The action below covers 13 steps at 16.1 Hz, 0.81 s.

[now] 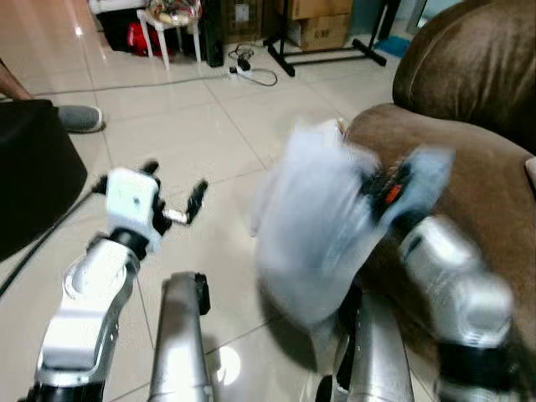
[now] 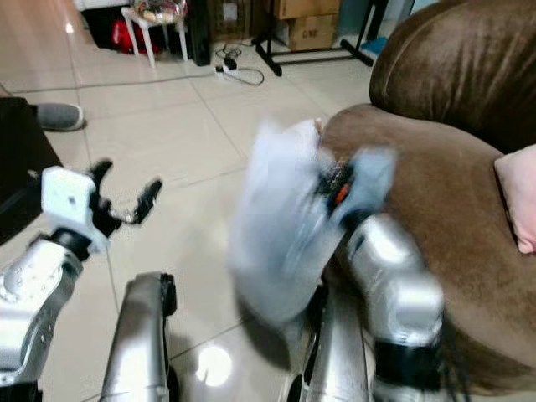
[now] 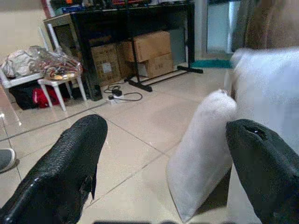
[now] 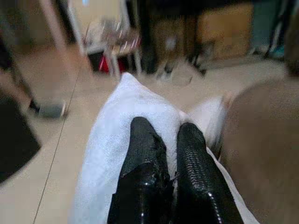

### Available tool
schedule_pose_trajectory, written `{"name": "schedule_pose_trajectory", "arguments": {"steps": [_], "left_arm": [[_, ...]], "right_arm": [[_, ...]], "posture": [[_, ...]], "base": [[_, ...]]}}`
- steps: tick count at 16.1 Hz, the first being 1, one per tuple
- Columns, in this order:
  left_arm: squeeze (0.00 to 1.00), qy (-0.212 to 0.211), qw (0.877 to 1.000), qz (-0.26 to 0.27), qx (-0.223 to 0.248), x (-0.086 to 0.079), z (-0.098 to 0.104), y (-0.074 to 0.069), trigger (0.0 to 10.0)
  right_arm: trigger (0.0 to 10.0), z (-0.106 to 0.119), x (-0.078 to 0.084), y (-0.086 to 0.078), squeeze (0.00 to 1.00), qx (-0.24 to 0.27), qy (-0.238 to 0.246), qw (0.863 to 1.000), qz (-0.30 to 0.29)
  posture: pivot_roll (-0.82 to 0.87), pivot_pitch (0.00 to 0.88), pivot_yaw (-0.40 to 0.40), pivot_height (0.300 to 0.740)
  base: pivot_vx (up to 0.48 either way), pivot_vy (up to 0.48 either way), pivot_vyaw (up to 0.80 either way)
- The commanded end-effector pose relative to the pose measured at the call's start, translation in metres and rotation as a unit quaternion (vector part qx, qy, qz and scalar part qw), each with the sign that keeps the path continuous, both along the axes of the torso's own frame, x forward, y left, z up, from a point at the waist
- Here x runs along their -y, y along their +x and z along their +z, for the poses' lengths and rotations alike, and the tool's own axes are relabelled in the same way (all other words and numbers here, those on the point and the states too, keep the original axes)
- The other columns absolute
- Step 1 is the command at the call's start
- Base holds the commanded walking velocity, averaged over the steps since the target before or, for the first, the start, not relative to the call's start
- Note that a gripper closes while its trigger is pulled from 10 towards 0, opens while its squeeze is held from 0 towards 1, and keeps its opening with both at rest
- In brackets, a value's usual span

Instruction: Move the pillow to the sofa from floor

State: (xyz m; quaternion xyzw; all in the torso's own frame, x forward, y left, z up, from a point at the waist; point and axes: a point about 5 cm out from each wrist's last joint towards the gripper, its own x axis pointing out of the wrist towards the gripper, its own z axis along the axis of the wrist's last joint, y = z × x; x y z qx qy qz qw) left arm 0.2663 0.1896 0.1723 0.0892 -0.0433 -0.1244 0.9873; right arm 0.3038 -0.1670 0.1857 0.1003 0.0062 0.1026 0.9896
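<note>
Beside brown sofa (image 1: 469,167), blurred pillow (image 1: 314,222) upright

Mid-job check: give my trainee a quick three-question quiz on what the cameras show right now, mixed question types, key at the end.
1. True or false: the right hand is pinching the white pillow.
2. Multiple choice: the left hand is (A) gripping the pillow, (B) open over the tiled floor, (C) resting on the sofa.
3. Fill in: the pillow is held up beside the brown ____.

Key: 1 true; 2 B; 3 sofa.
</note>
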Motion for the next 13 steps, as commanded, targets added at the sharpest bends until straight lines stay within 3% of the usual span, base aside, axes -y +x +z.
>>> {"name": "schedule_pose_trajectory", "arguments": {"steps": [1, 3, 5, 6, 8, 9, 11, 13], "left_arm": [[0.0, -0.015, 1.0, 0.008, 0.004, 0.001, 0.006, 0.002, 10.0], [0.0, -0.023, 0.999, 0.02, 0.017, 0.005, 0.013, 0.005, 10.0], [0.0, -0.021, 0.996, 0.059, 0.059, 0.008, 0.022, 0.008, 10.0], [0.0, -0.027, 0.996, 0.066, 0.052, 0.009, 0.022, 0.01, 10.0], [0.0, -0.022, 0.998, 0.049, 0.032, 0.014, 0.022, 0.011, 10.0], [0.0, -0.005, 1.0, -0.008, 0.023, 0.019, 0.024, 0.009, 10.0], [0.0, 0.008, 0.999, 0.02, 0.036, 0.013, 0.027, 0.009, 10.0], [0.0, 0.014, 0.999, 0.016, 0.033, 0.009, 0.03, 0.008, 10.0]], "right_arm": [[10.0, 0.03, 0.012, 0.002, 0.0, 0.052, 0.011, 0.998, -0.029], [10.0, 0.052, 0.02, 0.008, 0.0, 0.077, 0.026, 0.995, -0.058], [10.0, 0.081, 0.03, 0.015, 0.0, 0.115, 0.022, 0.989, -0.089], [10.0, 0.089, 0.037, 0.017, 0.0, 0.124, 0.014, 0.986, -0.11], [10.0, 0.098, 0.048, 0.021, 0.0, 0.132, -0.011, 0.981, -0.14], [10.0, 0.104, 0.052, 0.022, 0.0, 0.138, -0.014, 0.979, -0.147], [10.0, 0.108, 0.053, 0.023, 0.0, 0.143, -0.004, 0.978, -0.15], [10.0, 0.115, 0.055, 0.021, 0.0, 0.158, 0.026, 0.974, -0.157]], "posture": [[-0.01, 0.0, -0.064, 0.479], [-0.01, 0.0, -0.061, 0.499], [-0.02, 0.0, -0.054, 0.519], [-0.02, 0.0, -0.055, 0.529], [-0.01, 0.0, -0.057, 0.544], [-0.01, 0.0, -0.063, 0.559], [0.01, 0.0, -0.07, 0.574], [0.01, 0.0, -0.068, 0.594]], "base": [[0.0, 0.0, 0.0], [0.0, 0.0, 0.0], [0.0, 0.0, 0.0], [0.0, 0.0, 0.0], [0.0, 0.0, 0.0], [0.0, 0.0, 0.0], [0.0, 0.0, 0.0], [0.0, 0.0, 0.0]]}}
